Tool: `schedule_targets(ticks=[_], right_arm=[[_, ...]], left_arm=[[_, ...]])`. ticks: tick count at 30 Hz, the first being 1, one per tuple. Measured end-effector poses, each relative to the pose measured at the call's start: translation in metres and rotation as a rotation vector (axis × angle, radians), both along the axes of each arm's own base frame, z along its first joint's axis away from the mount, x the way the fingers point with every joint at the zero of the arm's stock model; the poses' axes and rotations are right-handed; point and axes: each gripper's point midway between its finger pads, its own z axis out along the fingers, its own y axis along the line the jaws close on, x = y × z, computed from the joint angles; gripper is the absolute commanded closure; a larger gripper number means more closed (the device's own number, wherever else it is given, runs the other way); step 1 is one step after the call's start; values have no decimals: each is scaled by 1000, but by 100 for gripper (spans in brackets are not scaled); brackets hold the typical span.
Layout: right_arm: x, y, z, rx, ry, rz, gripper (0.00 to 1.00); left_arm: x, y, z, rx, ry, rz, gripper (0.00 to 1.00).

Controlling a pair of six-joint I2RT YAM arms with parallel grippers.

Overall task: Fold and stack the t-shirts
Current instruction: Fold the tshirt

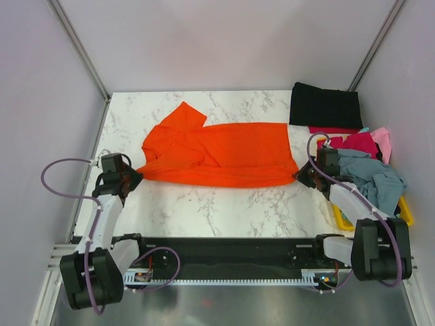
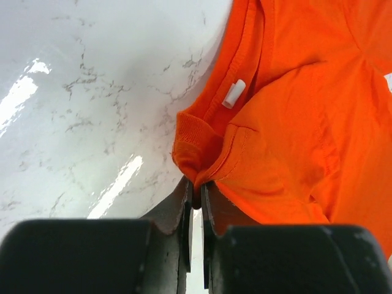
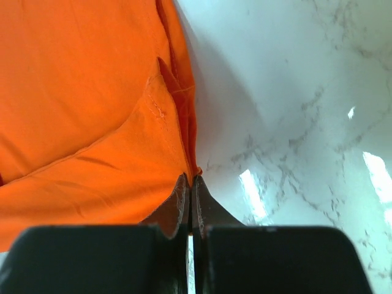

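Pale walls [image 1: 224, 41] are closing in a white marbled table [image 1: 224, 204] on three sides. Across its middle an orange shirt [image 1: 217, 153] is lying spread out, running from near the left edge toward the right edge, with one sleeve pointing at the far edge. The cloth is lying mostly flat, with some creases.

At the near left end of the shirt, the left gripper [image 1: 134, 178] is moving above the table. In the left wrist view its jaws [image 2: 196, 187] are pressed together on a bunched bit of orange hem, with the shirt [image 2: 288, 122] spreading away beyond them. A small white label [image 2: 233, 93] is showing on an inner seam just past the pinch.

At the near right end, the right gripper [image 1: 302, 176] is doing the same. In the right wrist view its jaws [image 3: 188, 180] are nipping the very corner of the orange cloth [image 3: 79, 92], with bare marble lying to the side.

A black shirt [image 1: 325, 105] is lying folded at the far right corner. Just nearer along the right edge, a red shirt [image 1: 360, 142], a pink shirt [image 1: 383, 141] and a grey-blue shirt [image 1: 377, 178] are heaped together, partly covering a yellow bin [image 1: 406, 210]. The right arm is reaching past this heap.
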Motion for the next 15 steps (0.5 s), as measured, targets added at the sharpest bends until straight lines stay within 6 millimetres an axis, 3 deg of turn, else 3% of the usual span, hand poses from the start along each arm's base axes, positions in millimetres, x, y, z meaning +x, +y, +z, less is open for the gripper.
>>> schedule_targets(ticks=[3,4,5,7,9,10,13,15], right_arm=[[-13,0,-1,0,3,-2,100],[-19,-1,-3,-1,11,-3,100],[-24,-1,-6,-2,21,-4,99],[-33,-1,-11,-3,41,-6,52],[-39,-2,-15,5,62,-20,26],[-42,-2,-15,5,69,-26,14],[-44,-5,-13,-3,67,-37,9],[-45,-7,-9,-14,66,-47,9]], left_arm=[[-14,-2,6,-3,-8,0,82],[-18,-3,7,-5,-10,-2,76],[-22,-5,9,-9,-14,-8,57],[-30,-9,10,-20,-14,-11,26],[-36,-13,11,-43,-8,-12,17],[-39,-14,11,-51,-2,-11,2],[-47,-16,13,-64,30,-7,1],[-47,-15,27,-52,25,-8,2]])
